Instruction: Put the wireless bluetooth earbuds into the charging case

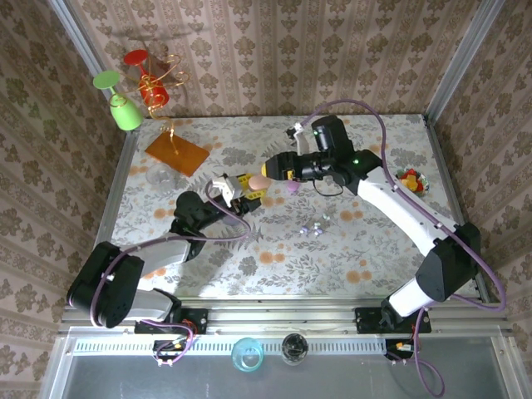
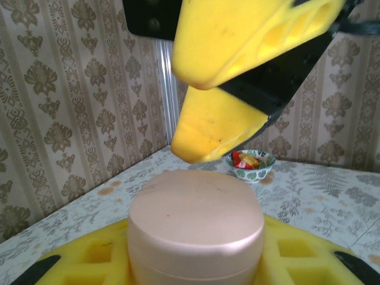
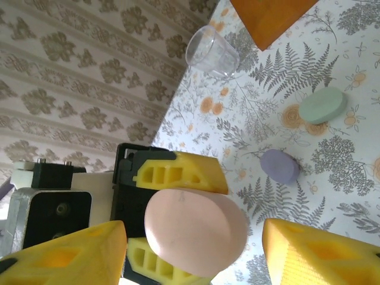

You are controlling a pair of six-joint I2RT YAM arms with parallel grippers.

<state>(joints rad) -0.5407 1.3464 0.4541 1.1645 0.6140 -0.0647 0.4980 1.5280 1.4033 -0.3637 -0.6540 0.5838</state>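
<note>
While left gripper [image 1: 247,191] tight on pink case [image 1: 259,181], right gripper [image 1: 272,169] fingers well apart.

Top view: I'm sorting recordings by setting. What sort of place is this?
Probably a staged robot test cell, not a home: wallpapered panels in a metal frame box in a floral-clothed table, with a left arm and right arm bolted along its near edge.

The floral table [image 1: 332,258] bore an orange board [image 1: 177,152] upper left, a bowl [image 1: 426,186] right, buds [image 1: 314,226] centre.
</note>
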